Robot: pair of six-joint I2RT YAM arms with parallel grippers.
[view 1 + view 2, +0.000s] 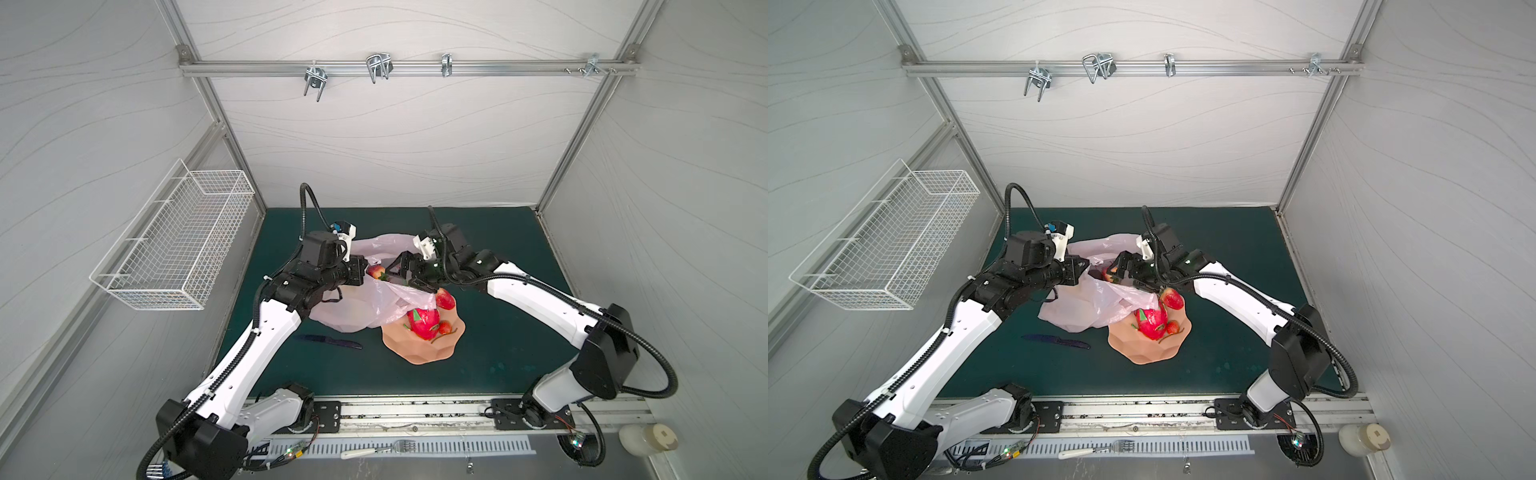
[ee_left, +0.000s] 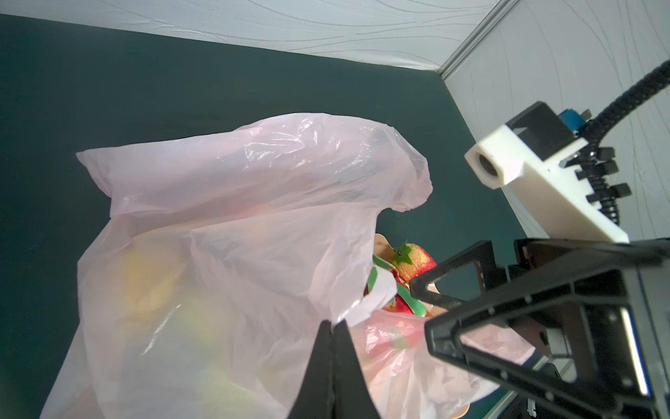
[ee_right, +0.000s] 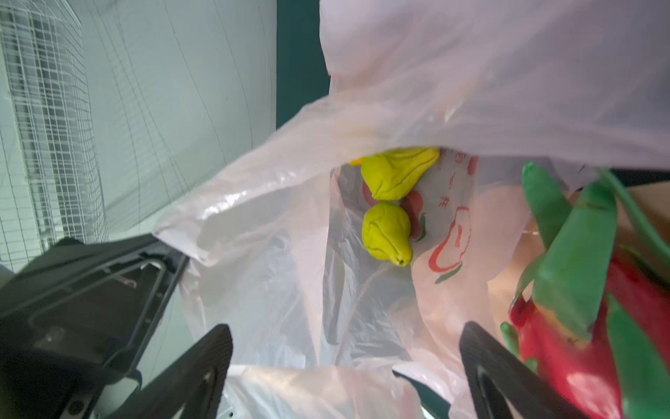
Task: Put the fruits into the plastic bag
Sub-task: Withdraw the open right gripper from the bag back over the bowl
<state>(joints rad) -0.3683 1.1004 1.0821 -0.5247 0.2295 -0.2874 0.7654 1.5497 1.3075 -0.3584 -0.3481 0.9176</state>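
Left wrist view: left gripper (image 2: 331,326) pinching the plastic bag (image 2: 235,217) rim, bag draped over the bowl (image 1: 419,357) edge, right gripper (image 3: 346,330) wide and empty, if that film slips the mouth probably flops shut

Lighting bright, even and diffuse, with soft shadows on the green mat (image 1: 498,332); white glare streaks on the plastic bag (image 2: 235,217); both top views bowed at the edges; dragon fruit (image 3: 580,326) blurred at close range.
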